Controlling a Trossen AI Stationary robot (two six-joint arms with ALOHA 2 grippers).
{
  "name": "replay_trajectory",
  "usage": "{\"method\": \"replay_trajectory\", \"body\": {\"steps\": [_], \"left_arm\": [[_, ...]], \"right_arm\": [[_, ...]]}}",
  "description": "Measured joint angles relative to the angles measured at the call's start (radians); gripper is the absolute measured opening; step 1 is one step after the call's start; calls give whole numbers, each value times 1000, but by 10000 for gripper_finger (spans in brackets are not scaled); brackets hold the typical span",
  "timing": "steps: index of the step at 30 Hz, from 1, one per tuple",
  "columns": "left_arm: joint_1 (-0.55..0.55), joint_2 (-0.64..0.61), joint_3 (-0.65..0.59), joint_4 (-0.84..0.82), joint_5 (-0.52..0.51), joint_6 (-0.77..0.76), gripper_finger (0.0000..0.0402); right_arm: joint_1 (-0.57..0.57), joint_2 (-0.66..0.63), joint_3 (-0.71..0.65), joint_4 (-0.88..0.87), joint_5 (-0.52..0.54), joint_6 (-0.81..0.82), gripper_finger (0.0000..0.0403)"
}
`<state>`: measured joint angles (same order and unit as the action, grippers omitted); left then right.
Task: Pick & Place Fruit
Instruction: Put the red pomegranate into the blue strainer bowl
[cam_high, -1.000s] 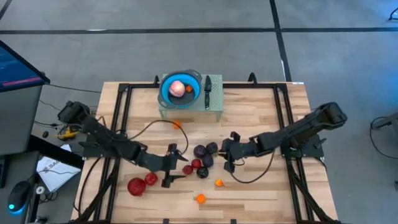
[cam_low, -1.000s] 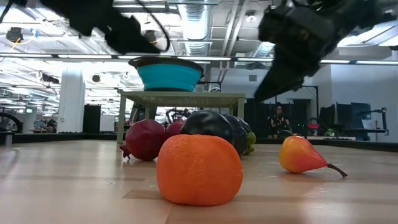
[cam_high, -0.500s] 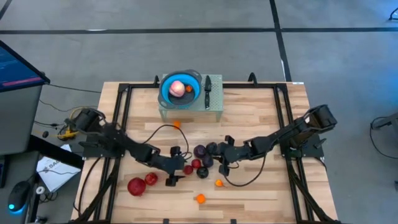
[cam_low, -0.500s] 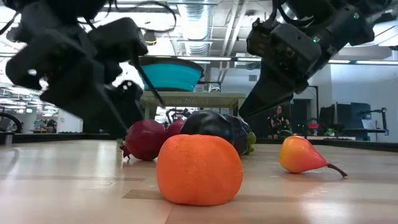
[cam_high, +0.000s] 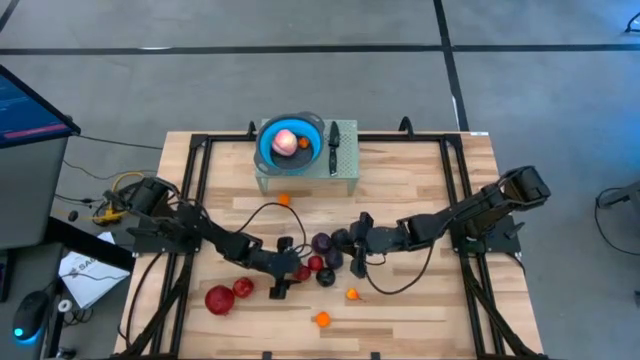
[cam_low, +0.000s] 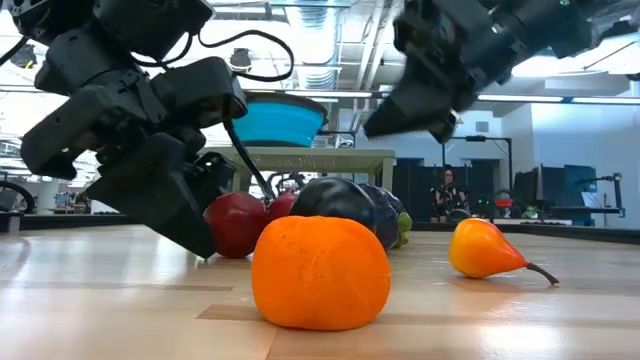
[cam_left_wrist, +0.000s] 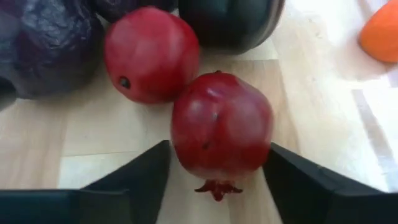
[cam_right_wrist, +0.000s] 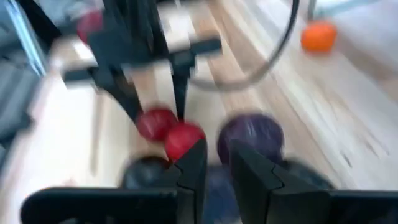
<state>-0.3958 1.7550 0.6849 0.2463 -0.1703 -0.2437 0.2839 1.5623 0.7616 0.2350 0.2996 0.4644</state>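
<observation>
Several small fruits lie mid-table: dark purple ones (cam_high: 322, 243), small red ones (cam_high: 315, 263), two red apples (cam_high: 219, 298), orange ones (cam_high: 321, 319). A pale pink fruit (cam_high: 285, 142) sits in the blue bowl (cam_high: 268, 150). My left gripper (cam_high: 285, 270) is low at the table and open. Its fingers stand on either side of a red, pomegranate-like fruit (cam_left_wrist: 221, 124); whether they touch it, I cannot tell. My right gripper (cam_high: 352, 245) hovers over the purple fruits (cam_right_wrist: 249, 137) and holds nothing. Its fingers are nearly together, with only a narrow slit between them.
The bowl stands on a small grey-green stand (cam_high: 345, 178) at the table's far side, with a black-handled knife (cam_high: 334, 145) beside it. A tiny orange fruit (cam_high: 284, 199) lies before the stand. Cables loop across the boards. Black frame rails (cam_high: 190, 190) run along both sides.
My left gripper came down to the table until its open fingers framed the red fruit. My right gripper moved toward the table's left edge, over the purple fruits. No fruit has moved.
</observation>
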Motion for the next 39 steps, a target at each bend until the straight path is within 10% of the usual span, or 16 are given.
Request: {"method": "replay_trajectory", "body": {"steps": [7,24,39], "left_arm": [[-2,-60,-1,-21,103,-134,127],[89,-525,0,-43,145,-398,144],[94,-584,0,-47,223,-428,155]], "right_arm": [[-25,10,9,136,-13,-31,63],[-2,10,155,129,-194,-780,234],[-21,96,358,67,-280,-977,309]]}}
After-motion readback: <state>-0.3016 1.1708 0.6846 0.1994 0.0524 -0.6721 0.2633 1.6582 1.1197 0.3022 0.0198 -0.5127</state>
